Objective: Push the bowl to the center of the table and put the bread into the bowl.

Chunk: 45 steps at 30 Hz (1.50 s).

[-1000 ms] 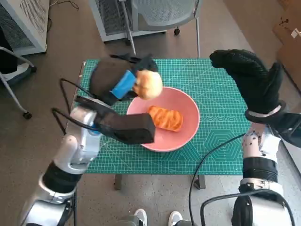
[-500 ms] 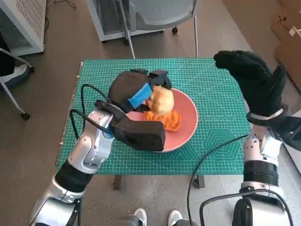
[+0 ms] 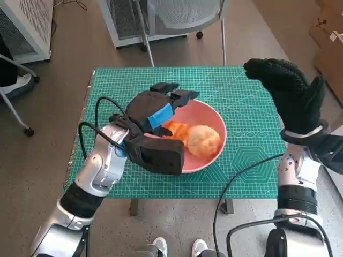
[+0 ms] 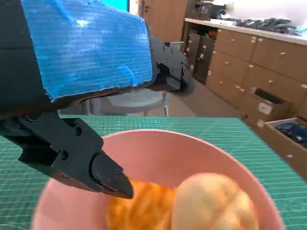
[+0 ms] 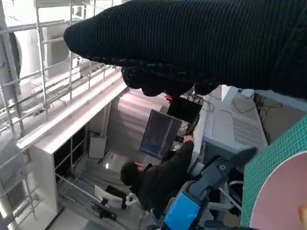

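At the near edge of the head view, a pair of white shoes point(image 3: 177, 247) is showing on the floor just below the table's front edge. The robot's pale left forearm point(image 3: 96, 174) is rising from the lower left, with black cables looping beside it, and a black boxy wrist unit is covering the near left rim of the round pink bowl point(image 3: 214, 115). The bowl is sitting on the green gridded cutting mat point(image 3: 246, 91) that covers the small table, roughly at its middle. Inside it, a round pale golden bread roll point(image 3: 203, 140) is lying free toward the right side, touching an orange ridged pastry point(image 3: 174, 130) beside it. The black left hand with blue tape on its back point(image 3: 155, 107) is hovering over the bowl's far left rim, its fingers spread apart and holding nothing; the left wrist view is showing the black fingertips point(image 4: 110, 177) above the pastry and apart from the roll point(image 4: 216, 203). On the right, the right hand in the black knitted glove point(image 3: 289, 93) is hanging raised over the mat's right edge, fingers loosely extended with nothing in them. Beyond the table, a grey chair point(image 3: 182, 16) and a white perforated cabinet point(image 3: 24, 27) are standing on the brown floor. In the right wrist view, a person in dark clothing point(image 5: 158, 182) is sitting at a monitor.
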### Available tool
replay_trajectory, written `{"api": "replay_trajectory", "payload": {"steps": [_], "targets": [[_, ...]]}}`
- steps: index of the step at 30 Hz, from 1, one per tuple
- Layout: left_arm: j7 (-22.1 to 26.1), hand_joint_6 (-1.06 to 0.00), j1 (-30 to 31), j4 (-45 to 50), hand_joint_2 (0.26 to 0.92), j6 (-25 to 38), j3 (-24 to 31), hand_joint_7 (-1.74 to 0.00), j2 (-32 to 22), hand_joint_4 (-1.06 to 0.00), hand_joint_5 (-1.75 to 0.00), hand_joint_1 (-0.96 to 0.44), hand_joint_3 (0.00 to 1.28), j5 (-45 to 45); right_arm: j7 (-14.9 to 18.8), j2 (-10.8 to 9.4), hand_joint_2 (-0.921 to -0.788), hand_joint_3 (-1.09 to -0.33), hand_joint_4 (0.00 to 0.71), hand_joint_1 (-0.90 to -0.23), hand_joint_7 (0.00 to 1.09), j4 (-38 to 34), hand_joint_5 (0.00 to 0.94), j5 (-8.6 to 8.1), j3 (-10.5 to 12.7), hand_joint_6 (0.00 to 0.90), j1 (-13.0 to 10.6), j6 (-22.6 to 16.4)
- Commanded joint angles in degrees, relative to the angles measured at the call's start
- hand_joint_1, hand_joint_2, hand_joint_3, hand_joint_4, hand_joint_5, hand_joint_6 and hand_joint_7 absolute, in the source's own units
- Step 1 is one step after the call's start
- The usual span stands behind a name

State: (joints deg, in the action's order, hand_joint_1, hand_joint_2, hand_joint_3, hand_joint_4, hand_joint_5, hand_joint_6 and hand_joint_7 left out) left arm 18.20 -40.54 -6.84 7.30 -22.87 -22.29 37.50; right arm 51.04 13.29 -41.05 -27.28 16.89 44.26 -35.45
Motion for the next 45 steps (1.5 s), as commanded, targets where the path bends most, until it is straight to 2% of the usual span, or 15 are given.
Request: {"api": "replay_trajectory", "payload": {"steps": [1, 10, 21, 27, 30, 35, 45], "targets": [[0.85, -0.16, 0.72, -0.68, 0.764, -1.0, 1.2, -0.01, -0.07, 0.0, 0.0, -0.47, 0.0, -1.72, -0.5, 0.06, -0.921, -0.786, 0.283, -0.673, 0.0, 0.09, 0.0, 0.64, -0.38, 0.36, -1.36, 0.44], [1.01, -0.14, 1.32, -2.01, 0.755, -4.71, 6.53, 0.0, 0.06, 0.0, 0.0, -0.47, 0.0, -9.83, -0.73, -0.06, -0.921, -0.786, 0.284, -0.678, 0.0, 0.46, 0.001, 0.58, -0.5, 0.365, -1.27, 0.64], [4.37, -0.01, 1.56, -9.24, 0.73, -17.65, 21.22, 0.0, 5.35, 0.0, 0.0, -0.36, 0.0, -36.75, -1.07, 0.29, -0.921, -0.795, 0.287, -0.668, 0.0, 1.44, 0.002, 0.53, -0.58, 0.37, -0.78, 0.62], [8.41, 0.0, 2.18, -10.24, 0.725, -20.19, 26.21, 0.0, 8.71, 0.0, 0.0, -0.24, 0.0, -48.59, -1.97, 0.47, -0.921, -0.799, 0.287, -0.675, 0.0, 2.17, 0.001, 0.99, -0.71, 0.369, -0.3, 0.56], [8.81, 0.0, 2.5, -9.6, 0.728, -20.68, 27.58, 0.0, 9.72, 0.0, 0.0, -0.17, 0.0, -51.48, -2.58, 0.56, -0.921, -0.796, 0.287, -0.688, 0.01, 2.62, 0.001, 1.38, -0.9, 0.373, -0.09, 0.54], [7.5, 0.0, 3.29, -8.14, 0.736, -21.96, 28.54, 0.0, 9.34, 0.0, 0.0, -0.09, 0.01, -50.96, -3.67, 0.8, -0.921, -0.792, 0.288, -0.7, 0.01, 3.27, 0.001, 2.0, -1.4, 0.381, 0.08, 0.35], [7.33, 0.0, 4.95, -5.35, 0.746, -22.42, 29.37, 0.0, 8.58, 0.0, 0.0, -0.07, 0.01, -51.46, -4.64, 1.24, -0.921, -0.787, 0.289, -0.7, 0.01, 3.63, 0.001, 2.72, -2.06, 0.389, 0.4, -0.4]]}}
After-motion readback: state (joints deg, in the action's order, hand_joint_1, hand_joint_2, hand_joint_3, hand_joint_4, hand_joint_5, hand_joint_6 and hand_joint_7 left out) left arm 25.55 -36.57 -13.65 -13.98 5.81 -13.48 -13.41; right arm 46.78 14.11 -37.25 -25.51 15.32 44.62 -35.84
